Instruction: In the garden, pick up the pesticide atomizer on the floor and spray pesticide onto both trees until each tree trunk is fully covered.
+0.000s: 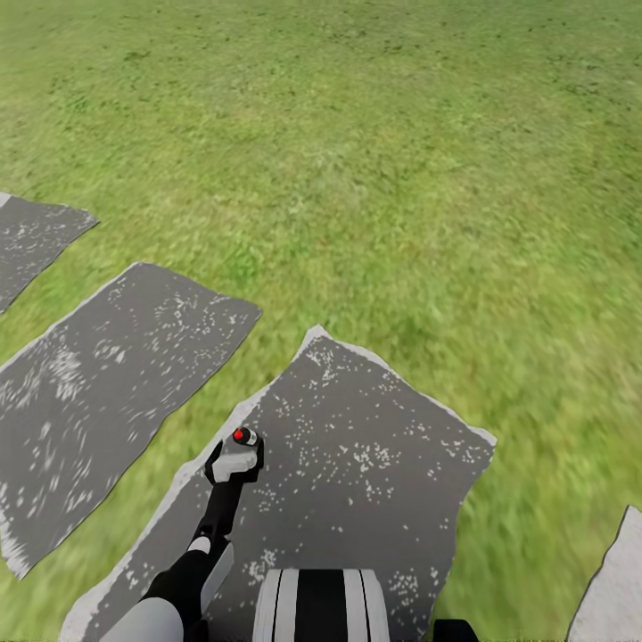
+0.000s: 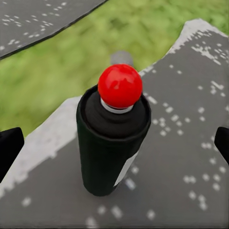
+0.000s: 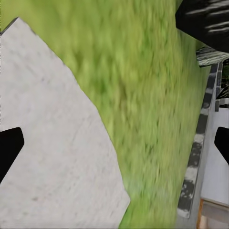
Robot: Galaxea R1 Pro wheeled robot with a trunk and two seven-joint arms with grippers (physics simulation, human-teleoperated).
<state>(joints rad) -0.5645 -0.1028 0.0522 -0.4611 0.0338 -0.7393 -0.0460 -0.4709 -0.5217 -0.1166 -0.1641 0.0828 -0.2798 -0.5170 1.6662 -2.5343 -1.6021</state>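
The left tool [image 1: 235,456] is open around the pesticide atomizer [image 2: 113,138], which stands upright between its fingers above a grey paving slab [image 1: 374,464], grass [image 1: 374,178] beyond. The right tool [image 3: 114,143] has its fingers apart, over grass and a pale slab [image 3: 47,143].

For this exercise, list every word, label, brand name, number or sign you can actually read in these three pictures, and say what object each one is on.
No readable text in any view.
The pesticide atomizer, between the left gripper's open fingers, has a white label on its black body: only a sliver shows, edge-on, with no letters legible.
The grey paving slabs carry white speckles, not writing.
The pale slab in the right wrist view is blank.
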